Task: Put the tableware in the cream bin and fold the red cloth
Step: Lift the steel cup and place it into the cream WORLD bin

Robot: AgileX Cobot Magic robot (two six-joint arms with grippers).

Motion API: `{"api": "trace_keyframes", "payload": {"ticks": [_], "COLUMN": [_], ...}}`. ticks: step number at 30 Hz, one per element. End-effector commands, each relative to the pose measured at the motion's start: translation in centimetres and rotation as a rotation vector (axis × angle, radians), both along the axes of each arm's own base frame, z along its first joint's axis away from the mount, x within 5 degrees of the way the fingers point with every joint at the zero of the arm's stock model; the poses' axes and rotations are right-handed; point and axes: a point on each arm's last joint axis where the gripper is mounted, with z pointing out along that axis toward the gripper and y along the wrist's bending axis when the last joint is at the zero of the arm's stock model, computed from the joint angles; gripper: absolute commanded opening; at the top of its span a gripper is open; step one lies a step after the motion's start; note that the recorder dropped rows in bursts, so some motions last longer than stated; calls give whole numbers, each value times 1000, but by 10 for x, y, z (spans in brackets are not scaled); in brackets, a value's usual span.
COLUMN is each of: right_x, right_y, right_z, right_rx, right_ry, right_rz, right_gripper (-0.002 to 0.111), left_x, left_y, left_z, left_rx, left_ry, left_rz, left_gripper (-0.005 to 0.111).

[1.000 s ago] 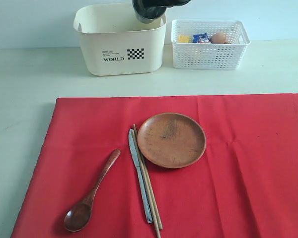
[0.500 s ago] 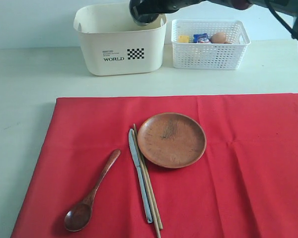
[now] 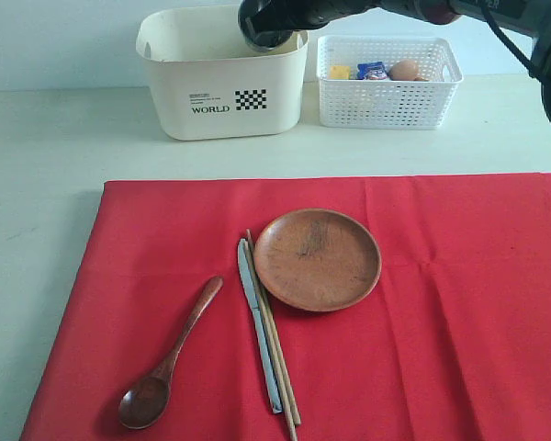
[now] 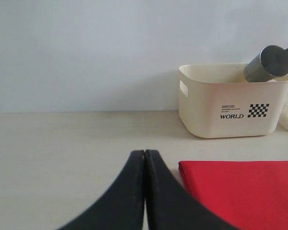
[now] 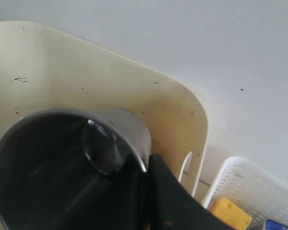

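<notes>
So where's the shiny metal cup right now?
In the exterior view the steel cup hangs tilted at top centre, pinched by the right tool over the right end of the cream bin, beside the white basket.

shiny steel cup (image 4: 270, 63), matt wooden plate (image 3: 317, 259)

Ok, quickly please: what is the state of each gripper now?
Left gripper: closed, holding nothing.
Right gripper: closed on the rim of the steel cup, over the cream bin.

spoon (image 3: 170, 360) left of knife (image 3: 258, 323), plate (image 3: 317, 259) right
</notes>
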Motion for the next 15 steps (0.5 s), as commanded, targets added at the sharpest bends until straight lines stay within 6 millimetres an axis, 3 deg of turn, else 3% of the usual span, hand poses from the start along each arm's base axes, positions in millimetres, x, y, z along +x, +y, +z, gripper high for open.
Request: {"api": "trace_keyframes", "payload": {"ticks": [1, 6, 15], "right_x": [2, 2, 2], "right_y": [-2, -2, -1], "right_z": [7, 7, 8], "right_rx": [7, 7, 10], "right_ry": [-33, -33, -41], "right_rz": [-2, -2, 0], "right_gripper": [0, 4, 35], "left_x": [0, 0, 0], "left_y": [-1, -1, -1], "left_z": [-1, -1, -1], "left_rx": [-15, -15, -15], "left_ry": [-5, -5, -5], "left_rz": [-9, -9, -9], "left_gripper": [1, 1, 1]}}
